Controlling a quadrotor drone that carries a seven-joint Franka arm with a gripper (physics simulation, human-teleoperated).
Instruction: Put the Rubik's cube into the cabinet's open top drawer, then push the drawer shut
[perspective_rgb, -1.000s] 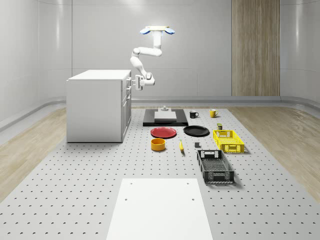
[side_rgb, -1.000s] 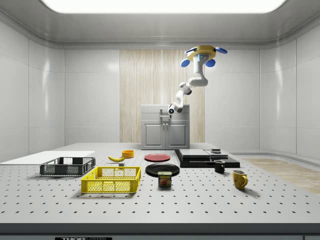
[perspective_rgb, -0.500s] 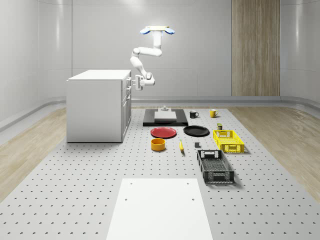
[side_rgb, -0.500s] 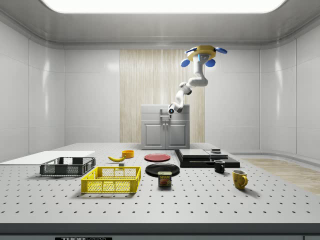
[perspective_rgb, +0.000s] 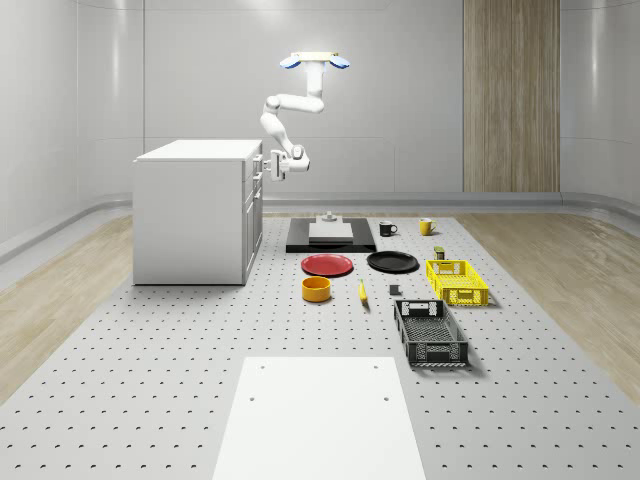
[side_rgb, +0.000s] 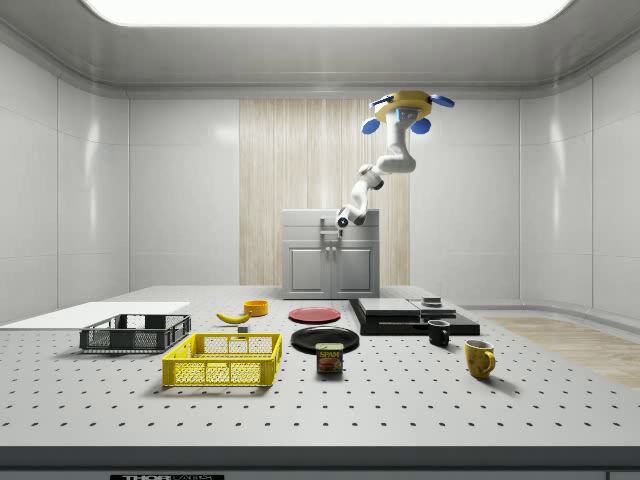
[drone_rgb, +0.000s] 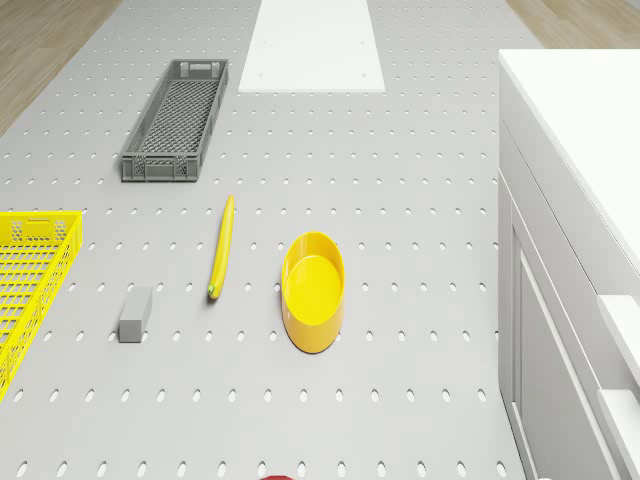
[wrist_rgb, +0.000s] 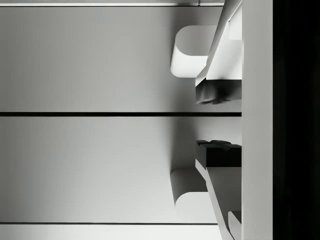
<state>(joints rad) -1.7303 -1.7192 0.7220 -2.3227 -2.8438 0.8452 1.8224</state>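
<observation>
Nearest you in the whole-scene view lay the white panel (perspective_rgb: 318, 415), flat on the perforated table (perspective_rgb: 150, 380). Behind it, to that view's right, sat the black crate (perspective_rgb: 430, 332), then the yellow crate (perspective_rgb: 456, 281). Level with the yellow crate you had the banana (perspective_rgb: 362, 291) and, just beside it, the yellow bowl (perspective_rgb: 316, 289). Next back came the red plate (perspective_rgb: 327, 265) and the black plate (perspective_rgb: 392, 262), side by side.

On that view's left stood the white cabinet (perspective_rgb: 190, 215). Your drone (perspective_rgb: 314, 61) hovered high above the table, to the right of the cabinet, its arm bent down and back towards the cabinet's front. The gripper (perspective_rgb: 267, 166) was right up at the top drawer (perspective_rgb: 253, 163). In the wrist view the fingers (wrist_rgb: 215, 92) were spread apart with nothing between them, facing flat white drawer fronts. Whether that drawer was fully closed, I couldn't tell.
</observation>
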